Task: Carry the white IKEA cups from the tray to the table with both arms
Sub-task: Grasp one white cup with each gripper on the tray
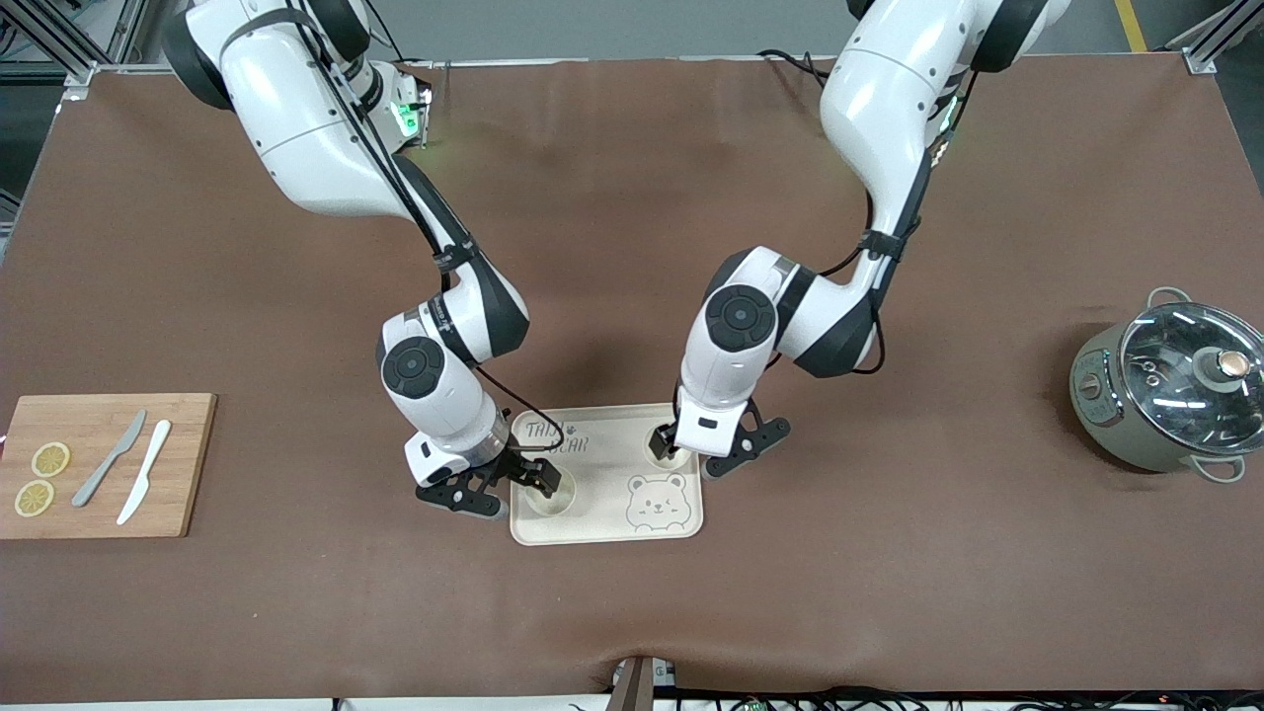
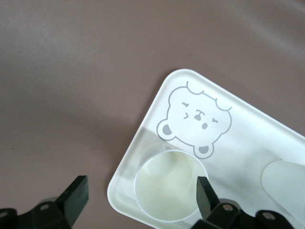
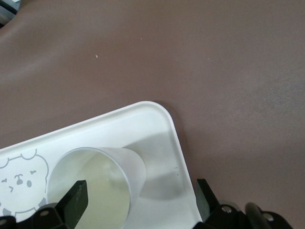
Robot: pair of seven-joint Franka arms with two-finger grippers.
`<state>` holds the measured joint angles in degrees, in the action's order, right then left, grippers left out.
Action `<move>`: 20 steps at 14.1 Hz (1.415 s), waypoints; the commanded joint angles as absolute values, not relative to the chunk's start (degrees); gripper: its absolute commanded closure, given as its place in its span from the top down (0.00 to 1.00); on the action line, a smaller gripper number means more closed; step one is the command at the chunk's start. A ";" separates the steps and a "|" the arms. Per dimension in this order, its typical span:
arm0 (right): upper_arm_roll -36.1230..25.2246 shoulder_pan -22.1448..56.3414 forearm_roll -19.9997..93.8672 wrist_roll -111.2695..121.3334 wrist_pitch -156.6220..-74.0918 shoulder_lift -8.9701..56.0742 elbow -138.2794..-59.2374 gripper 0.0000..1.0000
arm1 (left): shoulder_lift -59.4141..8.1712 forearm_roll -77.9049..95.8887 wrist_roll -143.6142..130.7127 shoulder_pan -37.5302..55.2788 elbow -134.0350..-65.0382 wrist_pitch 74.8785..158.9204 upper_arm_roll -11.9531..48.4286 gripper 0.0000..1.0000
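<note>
A cream tray [image 1: 602, 523] with a bear drawing lies mid-table. Two small white cups stand upright on it. One cup [image 1: 553, 497] is at the tray's corner toward the right arm's end, nearer the camera. My right gripper [image 1: 534, 478] hangs open over it, holding nothing. In the right wrist view one finger [image 3: 76, 200] is over this cup [image 3: 102, 179] and the other is past the tray's rim [image 3: 178, 148]. The other cup [image 1: 663, 449] is at the tray's farther corner under my open left gripper [image 1: 671, 440]. It also shows in the left wrist view [image 2: 167, 186].
A wooden cutting board [image 1: 183, 464] with two lemon slices and two knives lies toward the right arm's end. A grey pot [image 1: 1106, 395] with a glass lid stands toward the left arm's end. Brown table cover all around.
</note>
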<state>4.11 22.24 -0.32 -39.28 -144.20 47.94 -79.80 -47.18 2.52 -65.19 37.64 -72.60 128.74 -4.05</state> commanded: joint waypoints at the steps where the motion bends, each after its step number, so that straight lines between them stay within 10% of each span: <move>1: 3.43 22.94 -1.32 -40.60 -144.40 49.74 -77.61 1.00 | -50.00 2.90 -66.09 38.76 -70.14 130.25 -5.36 1.00; 7: 3.43 23.38 -1.41 -41.40 -145.90 50.62 -77.61 1.00 | -52.47 2.64 -66.27 39.73 -70.40 132.45 -5.98 1.00; 10: 3.43 23.47 -1.32 -41.40 -145.90 50.71 -77.52 1.00 | -52.12 2.64 -66.36 39.73 -70.40 132.45 -5.98 0.46; 14: 3.43 23.64 -1.23 -41.40 -145.64 50.71 -77.52 0.58 | -52.03 2.55 -67.23 40.87 -70.49 132.28 -6.15 0.00; 20: 3.43 24.08 -1.32 -42.54 -145.20 50.71 -76.73 0.27 | -51.07 2.64 -67.76 40.87 -70.40 131.92 -6.94 0.00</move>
<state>4.04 23.36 -0.34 -40.78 -145.68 49.79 -78.49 -51.74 2.51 -66.61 40.12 -70.66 132.58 -5.84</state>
